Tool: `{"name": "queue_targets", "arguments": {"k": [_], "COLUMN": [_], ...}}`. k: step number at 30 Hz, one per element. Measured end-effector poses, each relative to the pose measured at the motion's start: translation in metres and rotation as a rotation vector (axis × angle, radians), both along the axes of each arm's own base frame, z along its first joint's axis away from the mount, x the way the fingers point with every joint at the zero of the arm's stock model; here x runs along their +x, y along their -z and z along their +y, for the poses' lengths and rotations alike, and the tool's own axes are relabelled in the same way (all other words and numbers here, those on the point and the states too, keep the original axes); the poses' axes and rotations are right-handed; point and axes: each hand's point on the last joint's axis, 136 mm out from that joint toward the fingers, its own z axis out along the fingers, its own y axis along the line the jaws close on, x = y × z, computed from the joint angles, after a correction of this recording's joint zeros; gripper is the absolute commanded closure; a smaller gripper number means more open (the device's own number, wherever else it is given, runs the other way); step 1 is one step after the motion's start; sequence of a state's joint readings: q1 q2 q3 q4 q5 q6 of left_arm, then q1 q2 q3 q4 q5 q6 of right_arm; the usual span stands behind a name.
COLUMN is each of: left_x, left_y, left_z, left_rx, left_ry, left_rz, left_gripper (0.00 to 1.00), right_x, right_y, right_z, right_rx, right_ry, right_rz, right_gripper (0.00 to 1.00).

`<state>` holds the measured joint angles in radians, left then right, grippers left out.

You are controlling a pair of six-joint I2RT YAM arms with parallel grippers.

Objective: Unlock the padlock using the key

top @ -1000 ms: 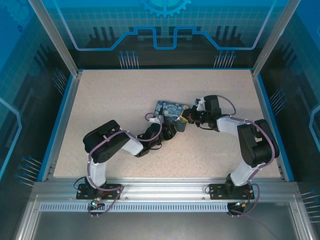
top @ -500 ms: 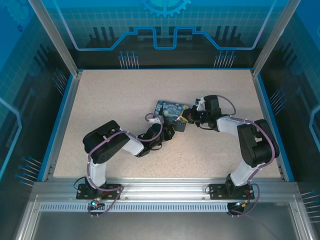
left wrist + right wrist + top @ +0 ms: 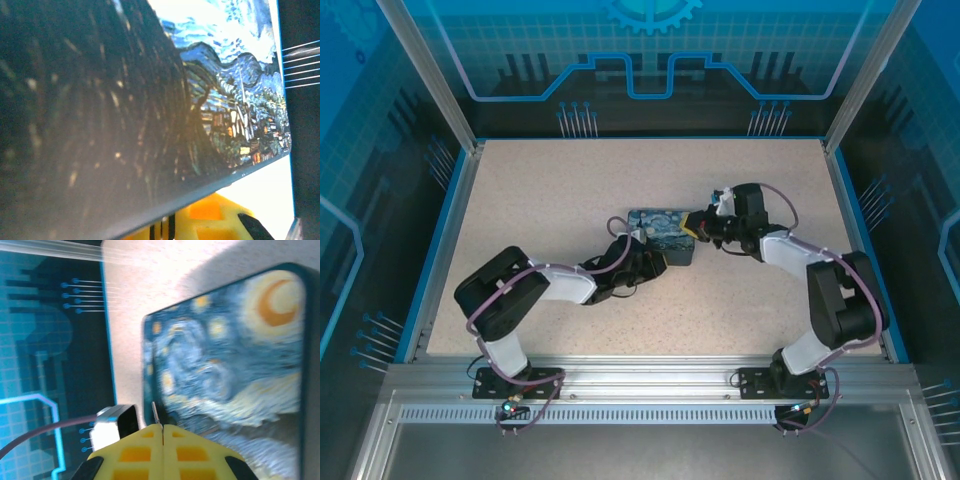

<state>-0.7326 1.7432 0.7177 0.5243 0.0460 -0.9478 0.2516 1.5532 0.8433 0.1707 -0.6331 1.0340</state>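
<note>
One padlock (image 3: 660,228) lies face-up near the middle of the tabletop (image 3: 540,200), with the right hand (image 3: 697,226) just beside the padlock's right end, closed tight on the thin key (image 3: 155,413), and the left hand (image 3: 648,262) at the padlock's near edge, nearly closed.

Padlock (image 3: 660,230) rested on the table (image 3: 570,180), near its centre. Left gripper (image 3: 657,263) stood against the padlock's near-left edge. Right gripper (image 3: 696,226) stood at the padlock's right edge, on the opposite side. Key (image 3: 155,412) projected from the right gripper's tip, just beside the padlock's edge. Arm bases (image 3: 515,380) sat at the near side.
</note>
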Motion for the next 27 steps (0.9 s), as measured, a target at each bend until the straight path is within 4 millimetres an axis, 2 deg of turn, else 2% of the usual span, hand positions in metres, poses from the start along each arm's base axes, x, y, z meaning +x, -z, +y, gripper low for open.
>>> {"name": "queue_targets", "arguments": {"k": [6,9,14,18,24,27], "left_x": [0.007,0.009,0.011,0.015,0.021,0.024], "left_y": [-0.016,-0.018,-0.026,-0.040,-0.058,-0.062], "left_z": [0.006,0.007,0.003,-0.003,-0.009,-0.011], "left_rx": [-0.037,-0.064,-0.124,-0.202,-0.299,-0.340], "left_ry": [0.002,-0.003,-0.008,-0.017,-0.040,-0.053], "left_rz": [0.009,0.024,0.051,0.049,0.044,0.048], "left_gripper": [1.00,1.00,1.00,1.00,1.00,1.00], "right_x": [-0.017,-0.033,-0.060,-0.075,-0.087,-0.089], "right_y": [-0.062,-0.073,-0.057,-0.041,-0.018,-0.016], "right_z": [-0.002,-0.005,-0.012,-0.016,-0.018,-0.016], "right_rx": [0.053,0.068,0.079,0.100,0.145,0.160], "right_ry": [-0.021,-0.025,-0.013,0.010,0.057,0.069], "right_rz": [-0.141,-0.168,-0.110,-0.041,0.071,0.101], "right_gripper": [1.00,1.00,1.00,1.00,1.00,1.00]}}
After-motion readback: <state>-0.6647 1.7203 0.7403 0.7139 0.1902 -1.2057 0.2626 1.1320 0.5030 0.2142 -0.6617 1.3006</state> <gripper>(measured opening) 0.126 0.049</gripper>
